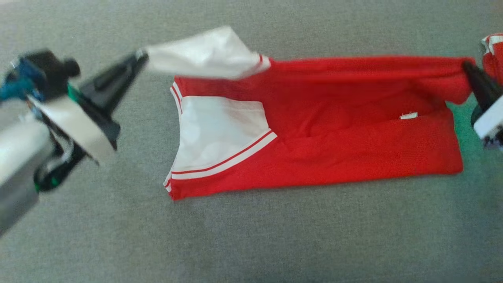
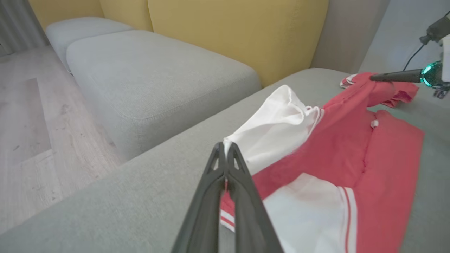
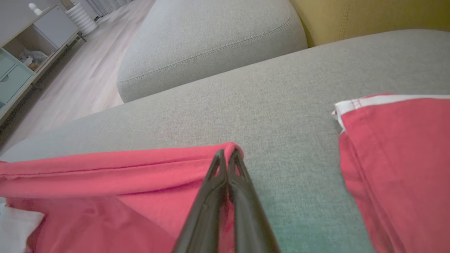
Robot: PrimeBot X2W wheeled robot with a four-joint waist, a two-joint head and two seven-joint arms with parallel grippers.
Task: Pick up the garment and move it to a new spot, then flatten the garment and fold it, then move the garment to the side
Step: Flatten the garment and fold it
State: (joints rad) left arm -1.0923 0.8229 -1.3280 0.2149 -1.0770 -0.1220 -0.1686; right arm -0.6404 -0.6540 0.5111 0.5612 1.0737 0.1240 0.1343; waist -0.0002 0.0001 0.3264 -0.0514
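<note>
A red garment [image 1: 334, 149] with white sleeve panels and striped trim lies on the grey cushion [image 1: 251, 243]. Its far edge is lifted and stretched between my two grippers. My left gripper [image 1: 140, 57] is shut on the white sleeve end [image 1: 204, 53], and the left wrist view shows that gripper [image 2: 225, 144] pinching the white cloth [image 2: 274, 130]. My right gripper [image 1: 467, 67] is shut on the red corner at the right. In the right wrist view this gripper [image 3: 228, 151] pinches the red hem [image 3: 140, 165]. The near half of the garment rests flat.
A second red piece with white trim [image 1: 493, 51] lies at the far right, also seen in the right wrist view as red cloth [image 3: 397, 158]. Another grey cushion [image 2: 154, 80] and a yellow backrest [image 2: 239, 31] stand beyond. Wooden floor [image 2: 31, 133] lies past the cushion edge.
</note>
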